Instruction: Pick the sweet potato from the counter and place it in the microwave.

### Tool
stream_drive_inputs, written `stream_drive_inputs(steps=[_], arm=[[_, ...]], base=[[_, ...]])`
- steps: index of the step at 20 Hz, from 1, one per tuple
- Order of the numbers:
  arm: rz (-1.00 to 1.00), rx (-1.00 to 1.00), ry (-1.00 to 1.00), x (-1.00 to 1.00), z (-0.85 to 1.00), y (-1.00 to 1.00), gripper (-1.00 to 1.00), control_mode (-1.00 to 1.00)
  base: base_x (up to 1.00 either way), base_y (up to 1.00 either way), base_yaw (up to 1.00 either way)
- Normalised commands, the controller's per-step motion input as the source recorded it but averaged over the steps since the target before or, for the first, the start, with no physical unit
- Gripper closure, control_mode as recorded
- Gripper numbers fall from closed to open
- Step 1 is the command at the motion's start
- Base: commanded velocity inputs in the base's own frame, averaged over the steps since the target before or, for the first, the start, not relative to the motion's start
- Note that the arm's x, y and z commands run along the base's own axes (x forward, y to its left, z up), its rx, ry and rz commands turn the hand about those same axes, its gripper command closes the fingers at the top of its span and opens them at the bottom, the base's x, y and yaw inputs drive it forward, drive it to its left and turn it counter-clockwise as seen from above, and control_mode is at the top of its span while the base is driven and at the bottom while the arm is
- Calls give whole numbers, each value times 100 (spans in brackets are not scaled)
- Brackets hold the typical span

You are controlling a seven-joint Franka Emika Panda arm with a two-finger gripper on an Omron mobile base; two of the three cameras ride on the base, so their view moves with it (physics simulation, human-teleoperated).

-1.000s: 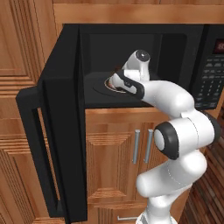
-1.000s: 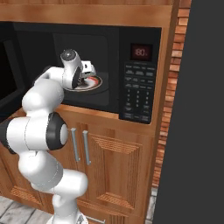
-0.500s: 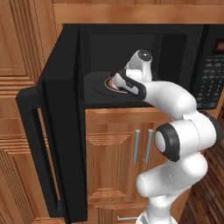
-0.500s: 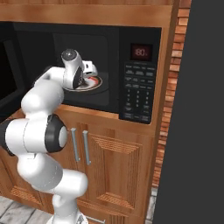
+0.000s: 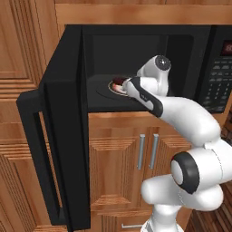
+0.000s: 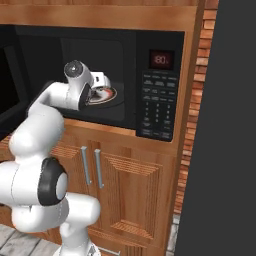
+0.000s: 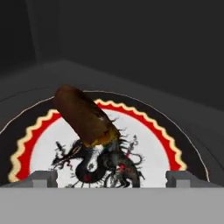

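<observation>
The sweet potato (image 7: 85, 116), an oblong reddish-brown lump, lies tilted on the red-ringed white plate (image 7: 148, 144) inside the microwave (image 5: 136, 41). My gripper (image 7: 111, 179) is open, just short of the potato, and its fingertips (image 7: 43, 178) stand wide apart with nothing between them. From the base, the hand reaches into the black cavity, where the gripper (image 5: 123, 84) hovers over the turntable (image 6: 109, 95). A dark red bit of the sweet potato (image 5: 118, 81) peeks out beside the hand. The counter is out of view.
The microwave door (image 5: 63, 131) hangs open to the left with its long bar handle. The keypad (image 6: 157, 107) with a red display is on the right. Wooden cabinet doors (image 6: 120, 185) are below, and a dark panel (image 6: 225, 125) stands at the far right.
The gripper has gone from shut to open and let go of the sweet potato, which rests on the plate. The arm has shifted, with the elbow now lower.
</observation>
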Motion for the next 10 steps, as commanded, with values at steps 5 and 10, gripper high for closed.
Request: stream_drive_inputs(steps=[5, 10], arm=[[-6, 10, -5, -100, 25, 0, -100, -100], [-12, 12, 4, -100, 61, 0, -100, -100]], base=[[0, 0, 0], [0, 0, 0]])
